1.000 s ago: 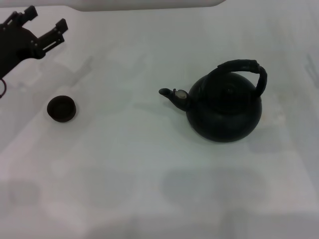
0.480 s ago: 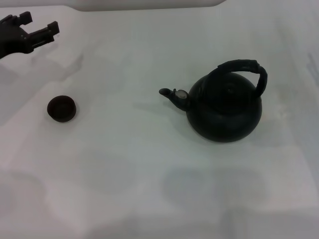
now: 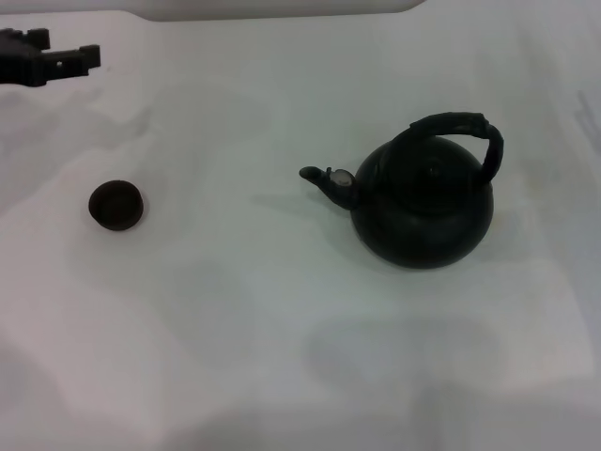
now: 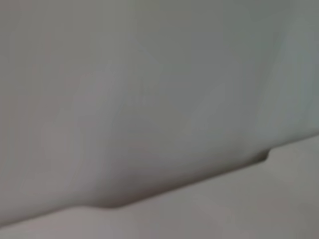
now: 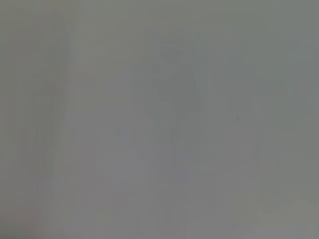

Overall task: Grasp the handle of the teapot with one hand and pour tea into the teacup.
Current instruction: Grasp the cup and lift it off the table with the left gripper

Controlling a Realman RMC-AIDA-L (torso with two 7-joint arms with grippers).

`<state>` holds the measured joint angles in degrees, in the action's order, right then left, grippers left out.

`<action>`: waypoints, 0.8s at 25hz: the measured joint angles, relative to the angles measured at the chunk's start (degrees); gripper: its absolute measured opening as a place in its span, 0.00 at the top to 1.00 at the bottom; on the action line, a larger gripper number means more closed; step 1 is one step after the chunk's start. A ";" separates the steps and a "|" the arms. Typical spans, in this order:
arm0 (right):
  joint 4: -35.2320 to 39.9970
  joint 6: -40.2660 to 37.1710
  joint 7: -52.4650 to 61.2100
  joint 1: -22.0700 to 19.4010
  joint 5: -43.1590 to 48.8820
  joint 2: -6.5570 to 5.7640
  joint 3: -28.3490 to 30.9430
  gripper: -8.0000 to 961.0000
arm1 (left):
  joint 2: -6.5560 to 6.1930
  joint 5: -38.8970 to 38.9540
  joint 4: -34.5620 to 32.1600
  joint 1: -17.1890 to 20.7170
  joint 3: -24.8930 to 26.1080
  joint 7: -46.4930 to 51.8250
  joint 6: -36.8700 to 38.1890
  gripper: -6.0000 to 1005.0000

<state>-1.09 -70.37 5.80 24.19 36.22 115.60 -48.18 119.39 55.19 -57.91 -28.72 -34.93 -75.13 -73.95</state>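
Teapot (image 3: 423, 202) spout points left toward teacup (image 3: 116, 205); left gripper (image 3: 64, 58) fingers spread.

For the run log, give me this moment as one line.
left gripper: far left, open, empty | right gripper: unseen | teapot: upright, handle free | teacup: apart, spout side

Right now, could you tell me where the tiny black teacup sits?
In the head view, the tiny round black teacup sits on the robot's left, well apart from the teapot's spout.

White tabletop (image 3: 282, 329); pale ledge along far edge (image 3: 282, 7).
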 joint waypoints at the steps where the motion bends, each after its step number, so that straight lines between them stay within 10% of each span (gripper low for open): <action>1: 0.22 0.50 0.06 0.13 0.00 0.02 -0.02 0.15 | -0.11 0.41 -3.56 2.28 -5.20 4.64 1.40 0.12; 9: 0.39 1.31 0.02 0.51 -0.01 0.06 0.04 0.15 | -0.74 -1.49 -18.93 8.84 -16.63 28.13 -1.11 0.13; 20: 0.39 1.38 -0.14 -0.14 -0.02 -0.06 -0.07 0.15 | -1.71 -15.60 -20.06 3.72 -16.72 45.48 -14.87 0.13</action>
<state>-0.70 -69.00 5.66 24.04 36.21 115.54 -48.25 117.68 39.59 -77.96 -25.00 -51.65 -29.65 -88.82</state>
